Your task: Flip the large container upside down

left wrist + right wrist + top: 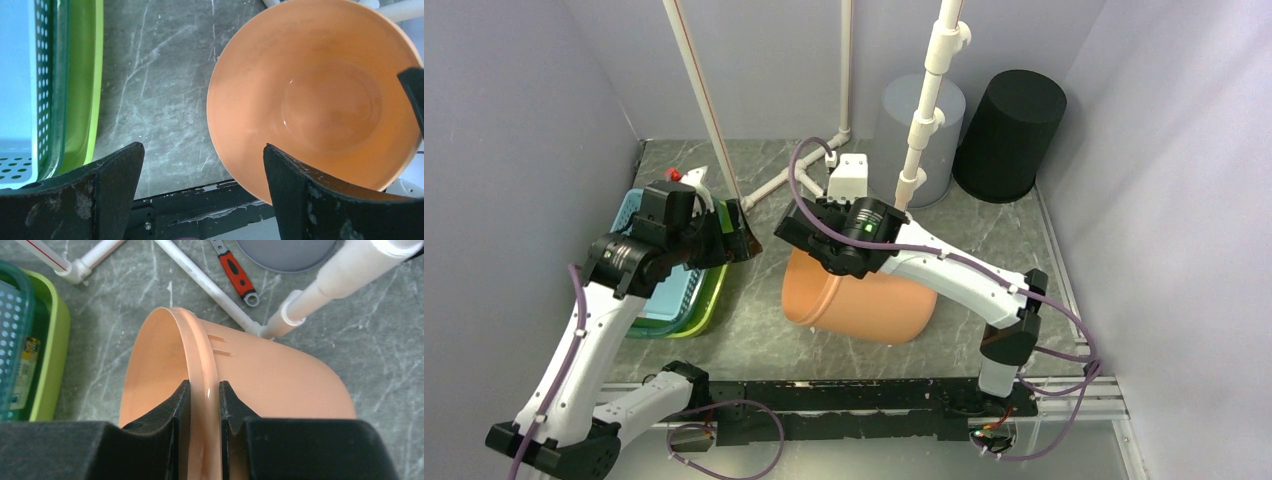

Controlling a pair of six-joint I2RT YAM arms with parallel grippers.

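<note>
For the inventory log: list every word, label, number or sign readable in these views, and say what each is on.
No text can be read.
The yellow label behind the mesh of the blue basket: printed, but too blurred to read.
The orange container: no print visible.

Orange container (864, 305) — grey-veined table (984, 230), blue dotted basket (20, 75), green tray (85, 75)

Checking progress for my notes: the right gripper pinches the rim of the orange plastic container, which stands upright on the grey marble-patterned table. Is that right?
Not upright. The right gripper does pinch the rim of the orange plastic container, but the top external view shows it tipped onto its side on the grey marble-patterned table.
</note>
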